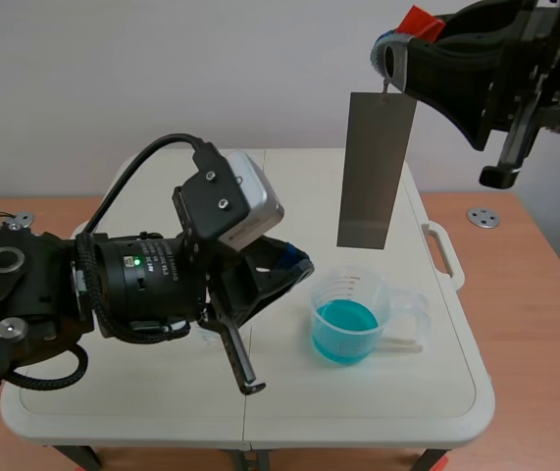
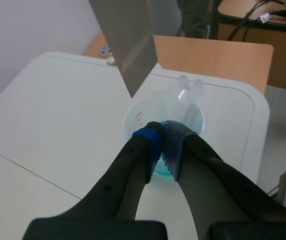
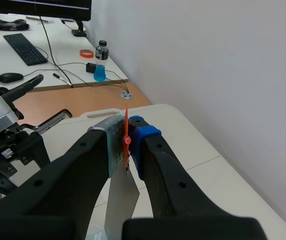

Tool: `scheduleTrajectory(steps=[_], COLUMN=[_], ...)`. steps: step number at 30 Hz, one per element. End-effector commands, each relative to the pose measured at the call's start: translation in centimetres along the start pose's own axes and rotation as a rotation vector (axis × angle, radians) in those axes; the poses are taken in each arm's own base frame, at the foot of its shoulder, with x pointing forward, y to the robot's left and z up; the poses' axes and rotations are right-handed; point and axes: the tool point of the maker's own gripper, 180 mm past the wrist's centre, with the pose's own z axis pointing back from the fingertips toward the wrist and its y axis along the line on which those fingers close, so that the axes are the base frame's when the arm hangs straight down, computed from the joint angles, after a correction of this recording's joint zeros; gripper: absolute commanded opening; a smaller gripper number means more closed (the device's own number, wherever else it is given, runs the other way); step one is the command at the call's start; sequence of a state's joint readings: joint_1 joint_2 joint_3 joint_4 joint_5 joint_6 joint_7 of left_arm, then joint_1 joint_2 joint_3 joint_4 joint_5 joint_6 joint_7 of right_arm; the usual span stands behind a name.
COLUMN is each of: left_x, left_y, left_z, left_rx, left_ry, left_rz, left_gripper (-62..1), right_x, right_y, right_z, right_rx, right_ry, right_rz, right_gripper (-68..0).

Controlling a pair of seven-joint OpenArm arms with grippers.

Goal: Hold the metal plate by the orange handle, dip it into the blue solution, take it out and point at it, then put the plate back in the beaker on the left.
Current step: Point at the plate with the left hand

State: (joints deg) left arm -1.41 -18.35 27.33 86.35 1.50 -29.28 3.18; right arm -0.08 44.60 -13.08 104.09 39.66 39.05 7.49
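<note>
A grey metal plate [image 1: 376, 169] hangs upright in the air above the table's right half. My right gripper [image 1: 397, 54] is shut on its orange handle [image 3: 126, 135] at the top, with the plate [image 3: 120, 210] dangling below the fingers. Its lower edge is well above a clear beaker [image 1: 358, 316] holding blue solution [image 1: 343, 329]. My left gripper [image 1: 294, 265] is shut on nothing, just left of the beaker and lower than the plate. In the left wrist view its closed tips [image 2: 162, 132] point over the beaker [image 2: 193, 112], with the plate [image 2: 125, 40] ahead and above. A second clear beaker is partly hidden behind my left gripper.
The white folding table [image 1: 427, 392] has a moulded handle [image 1: 439, 253] at its right edge. Beside it stands a wooden desk with a silver disc [image 1: 483, 217]. My left arm's bulk covers the table's left half. A desk with a keyboard [image 3: 25, 48] and a bottle [image 3: 100, 62] lies beyond.
</note>
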Motion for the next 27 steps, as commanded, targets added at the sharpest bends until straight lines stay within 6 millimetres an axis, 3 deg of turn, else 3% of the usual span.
scheduleTrajectory(steps=[1, 11, 27], left_x=[1.3, 1.8, 1.4], left_y=[0.6, 1.4, 1.7], left_z=[-0.4, -1.9, -1.8], left_rx=[0.019, 0.046, 0.053], left_ry=[-0.043, -0.057, -0.052], left_rz=[-0.003, 0.001, 0.022], left_gripper=[-58.2, -58.2, -58.2], right_x=[0.7, 0.7, 0.7], right_y=[-0.1, -0.1, -0.1], right_z=[0.1, 0.1, 0.1], right_rx=[0.002, 0.001, 0.001], right_ry=[-0.023, -0.023, -0.025], right_rz=[0.005, 0.005, 0.003], right_gripper=[-66.3, -66.2, -66.2])
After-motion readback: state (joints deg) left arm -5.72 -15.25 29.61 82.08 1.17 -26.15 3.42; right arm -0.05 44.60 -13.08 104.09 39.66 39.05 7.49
